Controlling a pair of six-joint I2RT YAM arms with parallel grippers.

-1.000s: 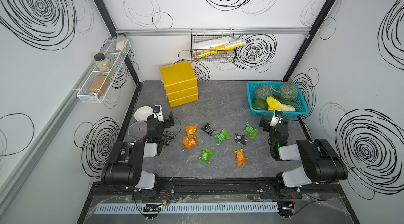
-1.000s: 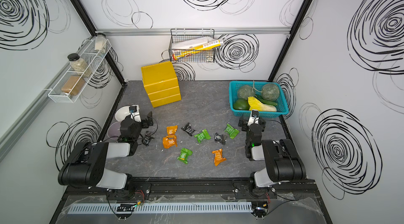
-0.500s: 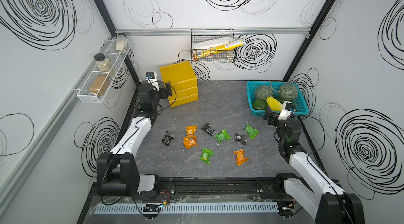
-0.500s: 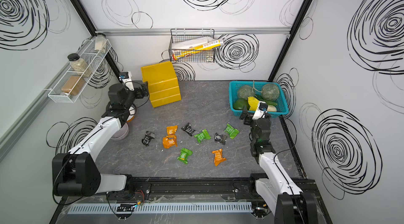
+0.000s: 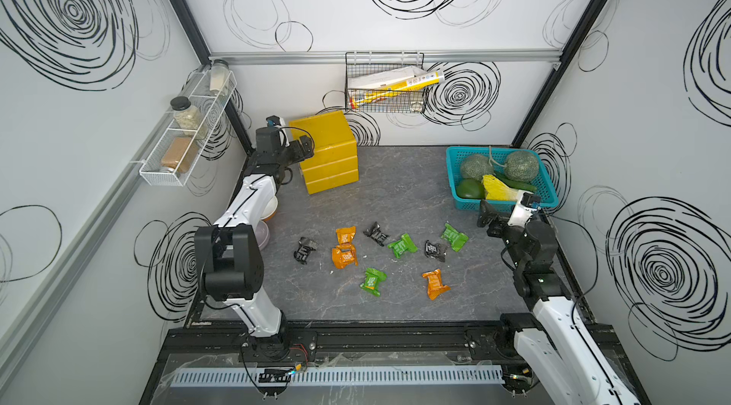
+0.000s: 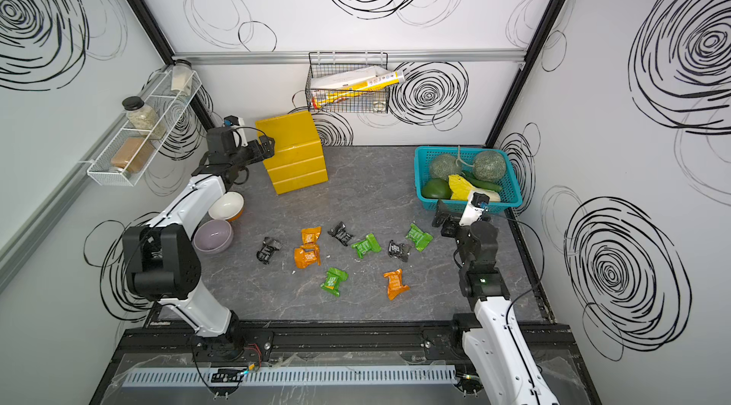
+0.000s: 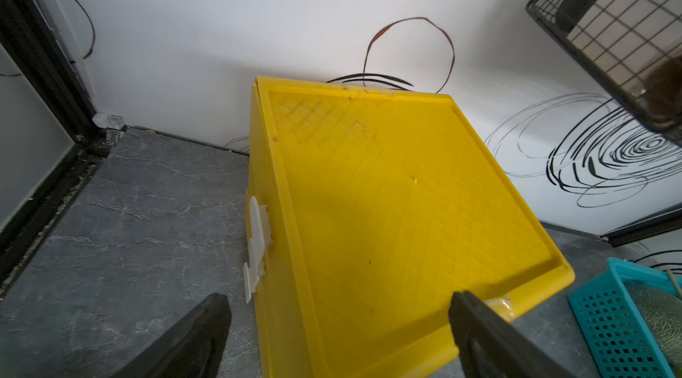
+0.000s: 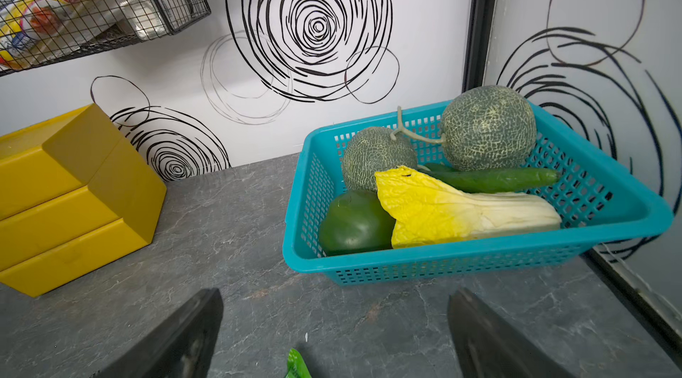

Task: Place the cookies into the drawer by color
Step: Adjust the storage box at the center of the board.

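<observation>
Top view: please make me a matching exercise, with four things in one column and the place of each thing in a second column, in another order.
Things
1. yellow drawer chest
2. teal basket
3. purple bowl
4. black wire basket

Places
A. hung on the back wall
B. on the table near the right wall, holding melons
C. on the table, next to a white bowl
D. standing on the table, close to the back wall

Pairs: 1-D, 2-B, 3-C, 4-A
</observation>
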